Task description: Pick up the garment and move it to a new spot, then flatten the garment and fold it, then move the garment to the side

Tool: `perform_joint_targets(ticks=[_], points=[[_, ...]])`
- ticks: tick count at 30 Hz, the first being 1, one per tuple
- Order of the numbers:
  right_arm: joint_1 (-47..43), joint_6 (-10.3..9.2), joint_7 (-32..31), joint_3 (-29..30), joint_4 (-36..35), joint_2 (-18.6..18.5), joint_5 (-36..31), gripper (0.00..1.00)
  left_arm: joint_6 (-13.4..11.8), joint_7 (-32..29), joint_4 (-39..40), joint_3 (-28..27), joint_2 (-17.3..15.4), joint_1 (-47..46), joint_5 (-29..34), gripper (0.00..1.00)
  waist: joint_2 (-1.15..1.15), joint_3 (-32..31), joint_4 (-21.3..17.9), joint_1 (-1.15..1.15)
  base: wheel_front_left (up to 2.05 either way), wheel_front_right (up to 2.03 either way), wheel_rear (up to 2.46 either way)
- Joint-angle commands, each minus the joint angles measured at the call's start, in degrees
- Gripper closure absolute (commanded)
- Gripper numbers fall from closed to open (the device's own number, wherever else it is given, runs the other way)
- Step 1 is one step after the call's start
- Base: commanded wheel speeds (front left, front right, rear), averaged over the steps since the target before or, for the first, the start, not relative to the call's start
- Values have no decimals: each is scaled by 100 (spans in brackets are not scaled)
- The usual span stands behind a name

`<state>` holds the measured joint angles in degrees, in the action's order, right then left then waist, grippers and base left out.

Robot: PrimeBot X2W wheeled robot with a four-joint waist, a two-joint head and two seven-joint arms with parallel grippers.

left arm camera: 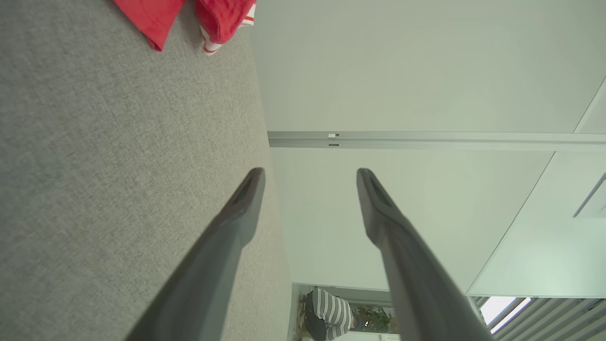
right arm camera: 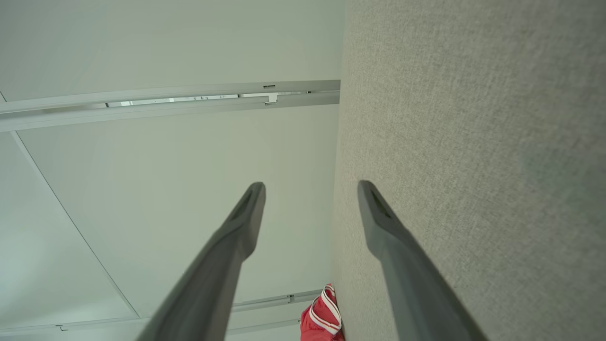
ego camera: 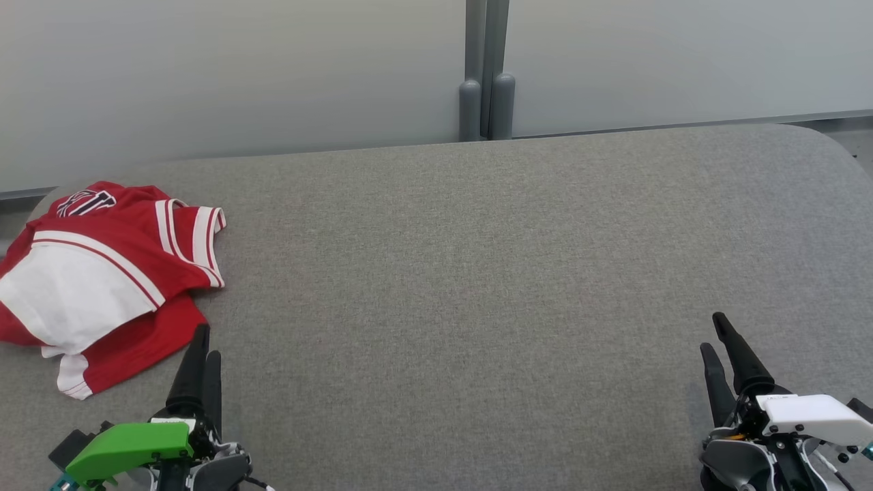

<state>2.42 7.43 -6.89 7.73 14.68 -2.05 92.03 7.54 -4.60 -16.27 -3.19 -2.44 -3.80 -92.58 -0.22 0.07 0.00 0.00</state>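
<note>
A crumpled red cloth jersey with white panels and striped sleeve hems (ego camera: 102, 273) lies at the left end of the grey felt-covered table (ego camera: 477, 273). The left gripper (ego camera: 208, 341) hangs over the table's near left part, close to the jersey without touching it, fingers spread wide and empty. The right gripper (ego camera: 712, 332) hangs over the table's near right part, equally wide and empty.
</note>
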Motion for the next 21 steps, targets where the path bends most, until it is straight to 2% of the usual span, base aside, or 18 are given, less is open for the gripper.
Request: perform_joint_targets(ticks=[1,11,21], points=[[81,3,88,-86,-123,-31,-47,0,-15,74,176,60,-19,-70,66,0,1,0,0,0,0,0,0],[53,3,380,-307,-232,-40,-410,0,-111,335,463,222,-24,43,466,0,3,-1,-3,0,0,0,0],[15,4,640,-421,-483,-49,-1244,0,-269,569,799,365,-29,121,1403,0,4,-4,-3,0,0,0,0]])
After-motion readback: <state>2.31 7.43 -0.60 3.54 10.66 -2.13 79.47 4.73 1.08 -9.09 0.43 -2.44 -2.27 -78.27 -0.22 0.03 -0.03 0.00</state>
